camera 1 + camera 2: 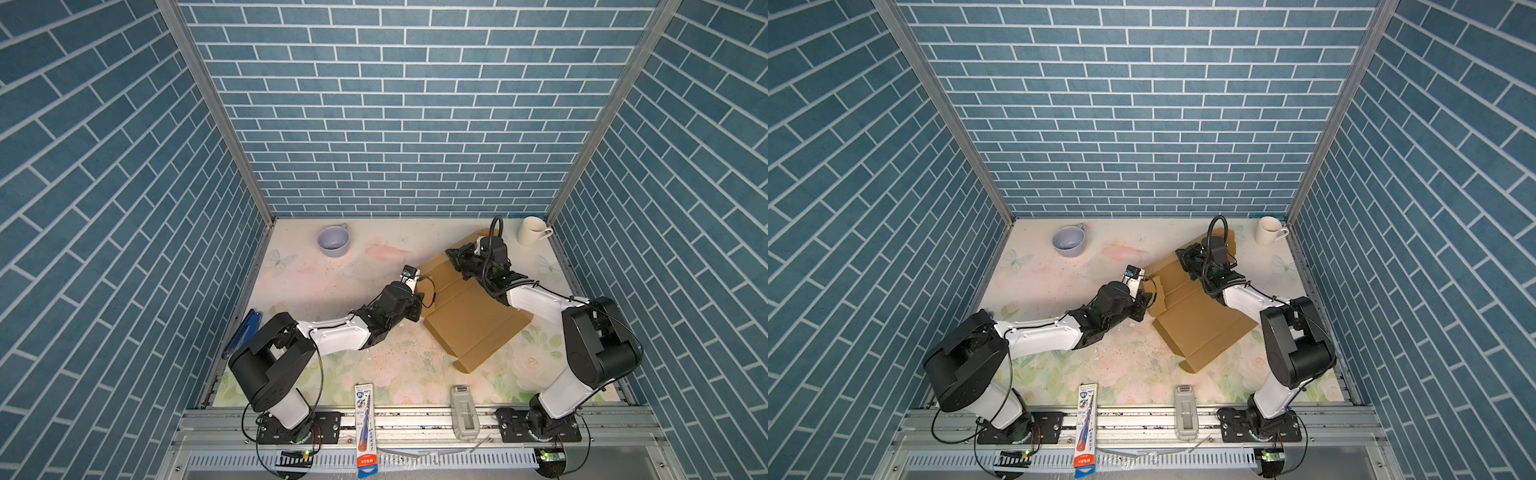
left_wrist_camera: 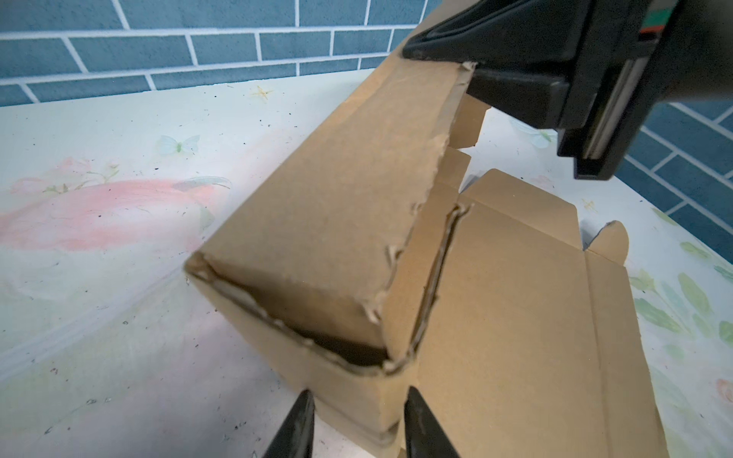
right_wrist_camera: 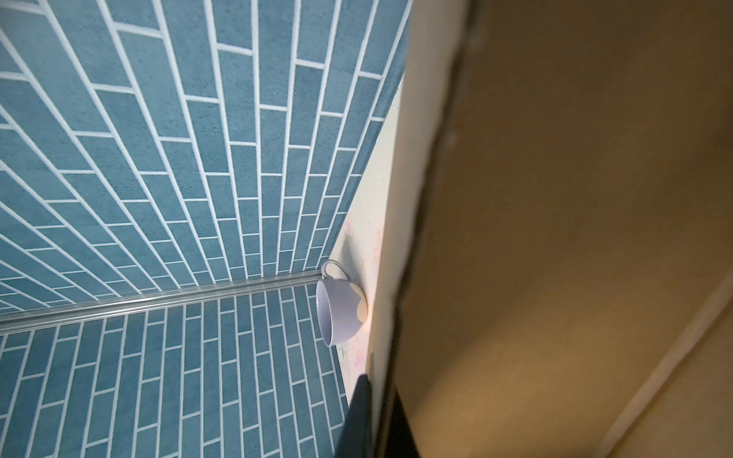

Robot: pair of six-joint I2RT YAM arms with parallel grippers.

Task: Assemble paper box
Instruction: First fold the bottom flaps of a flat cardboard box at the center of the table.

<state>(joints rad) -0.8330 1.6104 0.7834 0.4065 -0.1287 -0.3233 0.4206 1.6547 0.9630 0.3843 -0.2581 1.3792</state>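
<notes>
We find the paper box [image 1: 471,320] half-folded on the floral table [image 1: 324,299], right of centre, one long wall lifted. The right gripper [image 2: 456,67] is clamped on that wall's far top corner. The left gripper [image 2: 359,400] straddles its near corner, and we cannot tell if it pinches.

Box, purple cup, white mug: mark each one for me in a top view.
box [image 1: 473,320]: in a top view, on its flat middle panel.
purple cup [image 1: 332,241]: in a top view, on the inside of its bowl.
white mug [image 1: 529,235]: in a top view, on its outer side wall.
</notes>
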